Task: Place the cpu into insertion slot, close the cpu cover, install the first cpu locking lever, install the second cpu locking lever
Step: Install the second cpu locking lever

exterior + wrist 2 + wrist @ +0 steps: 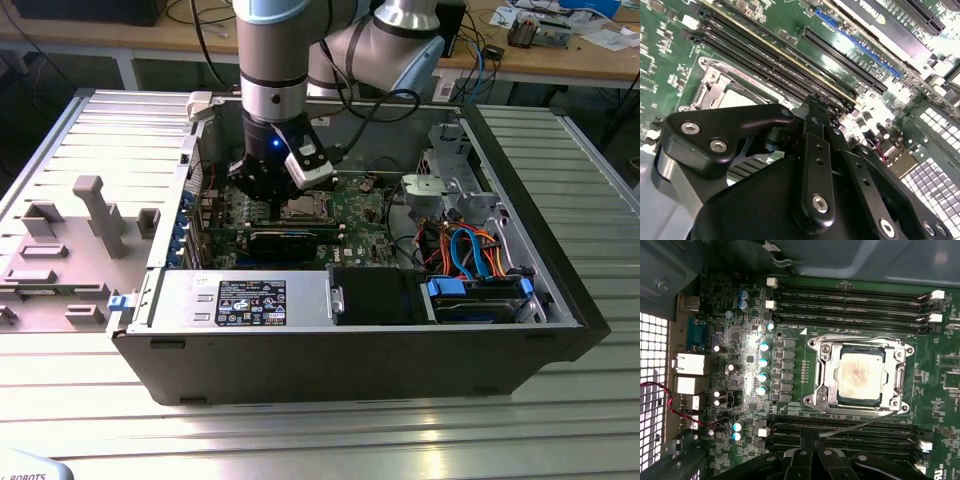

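First wrist view: the cpu (860, 374) sits seated in the insertion slot (860, 376) in the middle of the green motherboard (790, 335), with the cpu cover (826, 374) closed flat around it. A thin locking lever (860, 424) sticks out from the socket's corner to the gripper's tip. The gripper fingers are together. In the exterior view, the gripper (268, 185) hangs inside the open computer case (350, 350), just beside the socket.
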`<state>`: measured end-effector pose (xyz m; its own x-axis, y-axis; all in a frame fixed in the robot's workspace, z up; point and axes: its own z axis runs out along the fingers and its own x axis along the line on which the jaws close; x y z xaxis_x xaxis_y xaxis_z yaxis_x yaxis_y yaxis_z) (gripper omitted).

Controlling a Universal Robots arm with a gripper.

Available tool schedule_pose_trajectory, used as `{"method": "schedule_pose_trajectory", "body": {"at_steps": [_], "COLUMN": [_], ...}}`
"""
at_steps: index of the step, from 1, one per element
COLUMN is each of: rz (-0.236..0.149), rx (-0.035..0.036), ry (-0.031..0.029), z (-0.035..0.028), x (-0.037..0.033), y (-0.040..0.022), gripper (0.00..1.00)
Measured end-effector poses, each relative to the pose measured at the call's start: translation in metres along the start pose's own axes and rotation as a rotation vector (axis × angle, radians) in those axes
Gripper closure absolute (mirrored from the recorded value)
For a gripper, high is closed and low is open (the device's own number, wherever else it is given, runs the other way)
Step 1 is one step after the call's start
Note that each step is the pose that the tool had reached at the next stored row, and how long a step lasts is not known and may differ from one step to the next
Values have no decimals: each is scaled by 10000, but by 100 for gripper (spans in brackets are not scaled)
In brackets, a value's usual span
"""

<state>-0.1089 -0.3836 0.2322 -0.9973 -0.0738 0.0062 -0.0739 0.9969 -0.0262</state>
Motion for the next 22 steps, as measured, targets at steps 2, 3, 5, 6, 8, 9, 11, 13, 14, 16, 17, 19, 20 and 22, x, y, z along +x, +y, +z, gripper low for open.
{"method": "schedule_pose_trajectory", "body": {"at_steps": [2,3,5,6,8,9,11,13,14,16,17,19,20,22], "rz": [-5,-5,-3,-3,-4,-3,-6,-6,-8,-12,-13,-13,-12,-14], "rx": [1,1,5,8,7,7,-1,-12,-18,-31,-48,-65,-67,-68], "ry": [-6,-31,-84,-99,-113,-114,-24,69,119,196,241,294,306,313], "z": [-1,-20,-99,-145,-247,-250,-251,-251,-252,-251,-246,-230,-217,-180], "x": [8,14,23,24,25,25,-46,-113,-146,-192,-204,-207,-207,-208], "y": [1,1,-1,-2,-5,-5,-10,-15,-17,-20,-20,-20,-20,-19], "gripper": [89,89,89,89,89,89,89,89,89,89,89,89,89,89]}}
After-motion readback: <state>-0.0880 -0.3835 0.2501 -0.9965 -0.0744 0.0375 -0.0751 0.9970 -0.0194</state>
